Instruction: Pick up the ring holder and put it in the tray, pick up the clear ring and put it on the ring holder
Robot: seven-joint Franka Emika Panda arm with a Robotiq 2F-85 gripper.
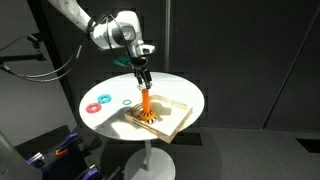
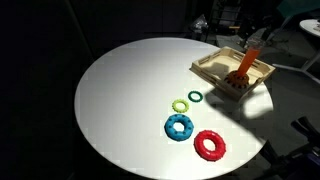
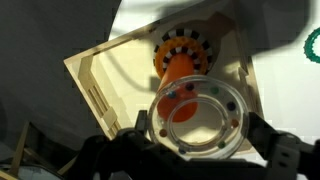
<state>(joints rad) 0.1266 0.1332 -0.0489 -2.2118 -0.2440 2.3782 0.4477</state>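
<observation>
Tool (image 1: 146, 82) pinches the clear ring (image 3: 228, 105) by its rim, held directly over the orange peg of the ring holder (image 3: 183, 58). Ring holder stands upright inside the wooden tray (image 1: 176, 120) on the white worktop (image 2: 120, 100).

The tall orange-peg ring holder (image 1: 147, 104) with its round tan base stands upright inside the shallow square light-wood tray (image 1: 178, 112), off toward one side. The clear plastic ring (image 3: 228, 125) with little coloured beads sits level right over the peg's top. Can't tell if it's actually threaded on.

Matt wooden tray (image 3: 105, 75), glossy clear ring (image 3: 160, 125), probably plastic.
</observation>
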